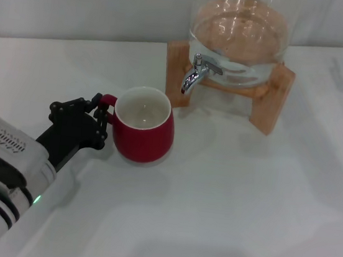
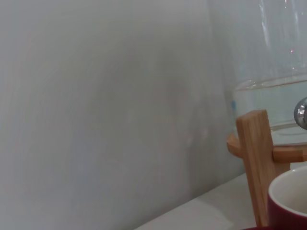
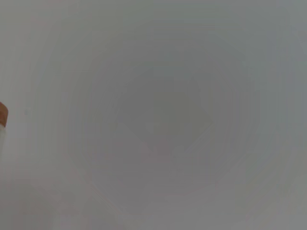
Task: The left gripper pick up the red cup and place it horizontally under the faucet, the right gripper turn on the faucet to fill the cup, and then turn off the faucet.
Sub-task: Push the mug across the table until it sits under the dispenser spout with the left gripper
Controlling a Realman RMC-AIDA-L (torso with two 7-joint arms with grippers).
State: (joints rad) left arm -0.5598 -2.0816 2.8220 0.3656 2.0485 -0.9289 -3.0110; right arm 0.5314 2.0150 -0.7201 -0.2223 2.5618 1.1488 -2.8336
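A bare white table (image 1: 243,206) and blank wall (image 2: 96,96) are suggesting a lab test bench, with only a dispenser (image 1: 239,36) standing beyond the left gripper (image 1: 94,119).

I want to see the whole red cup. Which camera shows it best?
The head view: the whole red cup shows there, with the left gripper at its handle. The left wrist view catches only a bit of its rim. The right wrist view shows none of it.

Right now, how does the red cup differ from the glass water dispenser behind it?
The red cup is opaque glossy red and looks empty; the glass dispenser is clear and holds water. The cup sits directly on the table, with the left gripper at its handle; the dispenser rests raised in a wooden stand, with the faucet at its front. Both stand upright.
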